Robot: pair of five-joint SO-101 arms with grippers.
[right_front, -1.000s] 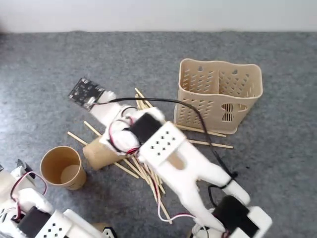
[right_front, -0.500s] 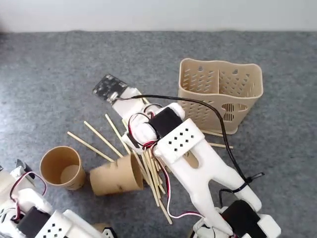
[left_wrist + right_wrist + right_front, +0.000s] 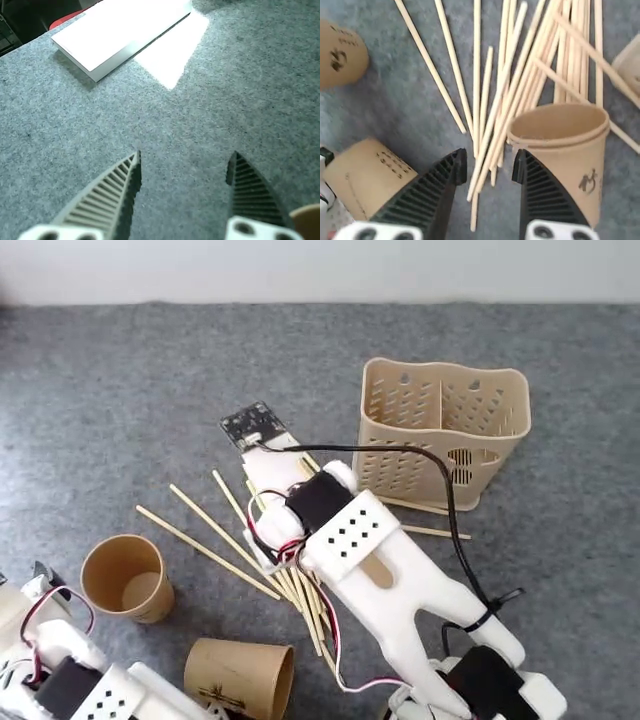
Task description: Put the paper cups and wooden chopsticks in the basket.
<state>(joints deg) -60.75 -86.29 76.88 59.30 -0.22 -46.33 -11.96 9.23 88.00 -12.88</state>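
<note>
Paper cup (image 3: 240, 678) rolled to near edge | basket (image 3: 482, 412) well apart — upright

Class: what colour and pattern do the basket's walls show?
Basket: beige, with rows of small slots; high view shows it best.

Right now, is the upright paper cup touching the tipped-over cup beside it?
Apart. The high view shows grey mat between the upright cup and the tipped cup.

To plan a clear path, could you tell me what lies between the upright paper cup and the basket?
In the high view, scattered wooden chopsticks lie between the upright paper cup and the basket, with the right arm stretched above them.
</note>
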